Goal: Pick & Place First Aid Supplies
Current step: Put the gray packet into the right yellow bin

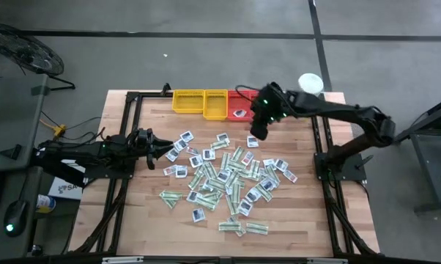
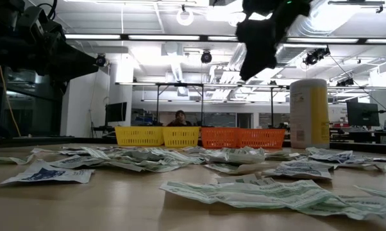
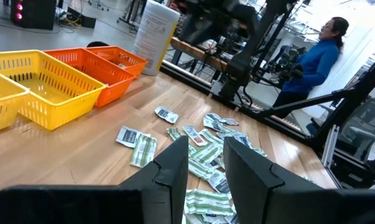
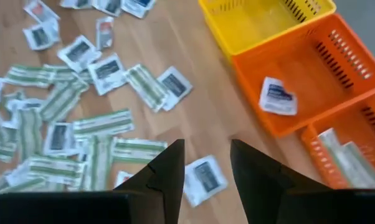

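Packets [image 1: 228,180] on the worktop [image 1: 147,213]: we judge them light, limp, best nipped by an edge. Right claw [image 4: 205,163] and left claw [image 3: 203,163] both parted, empty.

1. Table [image 1: 294,220]: pale wood planks, black frame rails.
2. Yellow trays [image 1: 200,103] at 12 o'clock, slotted mesh walls; red-orange tray [image 1: 239,105] just right of them, same mesh.
3. Strip packets [image 1: 244,228]: white with green stripes.
4. Square packets [image 4: 108,68]: white, dark blue centre; one [image 4: 277,98] lies in the orange tray.
5. Canister [image 2: 309,113] at 1 o'clock: white body, yellow vertical band, white lid.
6. Both arms: black, green indicator lights.
7. Person [image 3: 312,59] beyond the table: blue top.
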`<action>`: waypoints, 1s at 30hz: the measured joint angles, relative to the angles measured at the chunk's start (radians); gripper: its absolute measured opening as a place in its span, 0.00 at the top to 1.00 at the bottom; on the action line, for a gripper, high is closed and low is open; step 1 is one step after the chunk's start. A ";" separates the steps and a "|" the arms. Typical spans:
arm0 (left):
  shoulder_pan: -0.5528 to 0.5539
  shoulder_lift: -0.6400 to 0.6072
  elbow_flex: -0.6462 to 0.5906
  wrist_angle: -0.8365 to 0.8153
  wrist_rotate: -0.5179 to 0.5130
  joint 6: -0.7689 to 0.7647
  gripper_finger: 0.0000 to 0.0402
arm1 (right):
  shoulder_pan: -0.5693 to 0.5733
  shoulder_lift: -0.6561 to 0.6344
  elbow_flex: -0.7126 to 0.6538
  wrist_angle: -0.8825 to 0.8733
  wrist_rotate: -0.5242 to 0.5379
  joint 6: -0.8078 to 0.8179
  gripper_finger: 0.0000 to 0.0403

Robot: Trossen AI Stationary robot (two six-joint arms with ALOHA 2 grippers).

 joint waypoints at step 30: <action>0.000 0.000 0.000 0.000 0.000 0.000 0.75 | 0.488 -0.482 -0.542 0.225 0.134 0.468 0.69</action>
